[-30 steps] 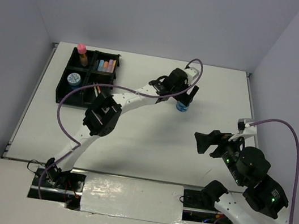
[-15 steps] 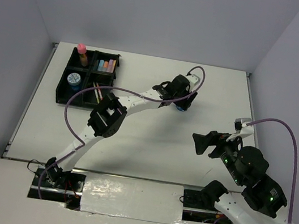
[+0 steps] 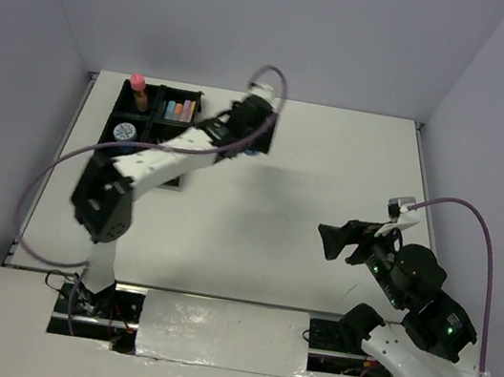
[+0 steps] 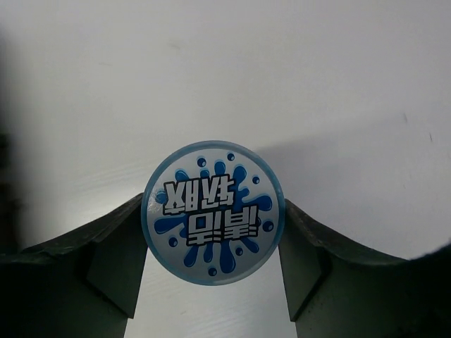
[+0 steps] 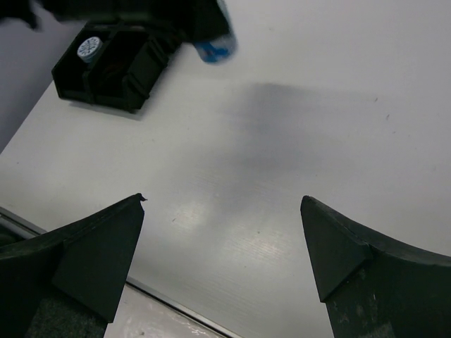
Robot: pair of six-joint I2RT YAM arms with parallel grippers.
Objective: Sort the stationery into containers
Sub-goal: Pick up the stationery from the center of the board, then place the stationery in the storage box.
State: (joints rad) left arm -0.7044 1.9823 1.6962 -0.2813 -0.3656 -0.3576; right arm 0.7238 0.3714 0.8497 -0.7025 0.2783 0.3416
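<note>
Currently the left gripper (image 3: 251, 128) clamps the tin (image 4: 213, 213) by its sides, tilted, above the table just right of the tray (image 3: 103, 146), apparently for transfer. Right gripper (image 5: 222, 201) hangs wide open, empty, near right.

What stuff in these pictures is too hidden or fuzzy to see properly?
- Top view: the held tin is nearly all hidden by the left arm, which also covers the tray's near-right compartment.
- Right wrist view: the held tin is blurred, and a dark blur along the top edge hides the tray's far part.
</note>
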